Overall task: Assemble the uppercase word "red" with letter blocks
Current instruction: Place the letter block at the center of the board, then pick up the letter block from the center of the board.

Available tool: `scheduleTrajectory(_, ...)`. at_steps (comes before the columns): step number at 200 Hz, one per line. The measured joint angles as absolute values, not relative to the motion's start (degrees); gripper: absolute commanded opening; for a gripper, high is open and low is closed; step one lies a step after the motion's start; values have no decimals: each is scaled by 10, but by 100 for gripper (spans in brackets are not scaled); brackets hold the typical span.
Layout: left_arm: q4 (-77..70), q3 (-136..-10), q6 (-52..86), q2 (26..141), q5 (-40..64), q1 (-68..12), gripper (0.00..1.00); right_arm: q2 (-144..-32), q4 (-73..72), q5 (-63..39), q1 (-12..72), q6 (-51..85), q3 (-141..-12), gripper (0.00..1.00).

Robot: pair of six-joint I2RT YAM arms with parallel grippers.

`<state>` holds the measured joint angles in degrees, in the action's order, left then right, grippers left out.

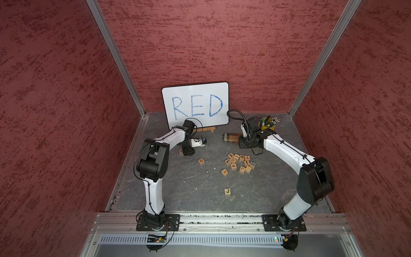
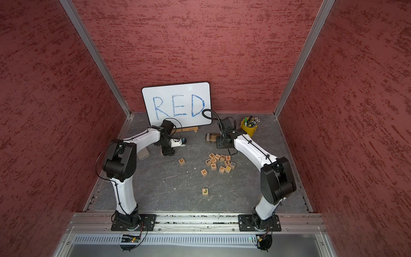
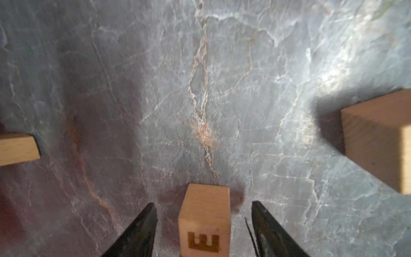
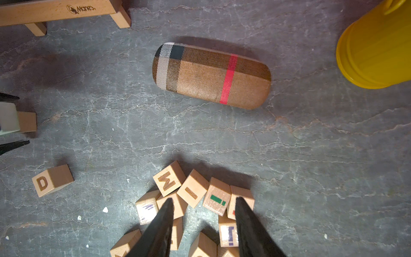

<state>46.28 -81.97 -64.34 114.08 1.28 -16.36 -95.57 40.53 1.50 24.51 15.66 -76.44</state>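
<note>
Letter block E stands free on the worktop between the spread jaws of my left tool, R at its nine o'clock, D at four o'clock not yet joined.

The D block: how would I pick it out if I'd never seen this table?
Start at the whiteboard reading RED at the back and come forward over the grey table. On the robot's left of the heap of cubes, the D block lies alone. It touches no other cube and shows a brown D, unlike the lone J cube nearer the front, whose letter is green.
</note>
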Motion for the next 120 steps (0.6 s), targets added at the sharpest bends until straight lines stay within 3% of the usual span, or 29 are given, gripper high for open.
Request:
scheduleTrajectory(76, 589, -955, -540, 1066, 47, -208, 71, -922, 396, 9, 239, 159, -745, 47)
scheduleTrajectory(120, 635, -896, -446, 1021, 96, -309, 68, -918, 388, 1, 239, 158, -731, 47)
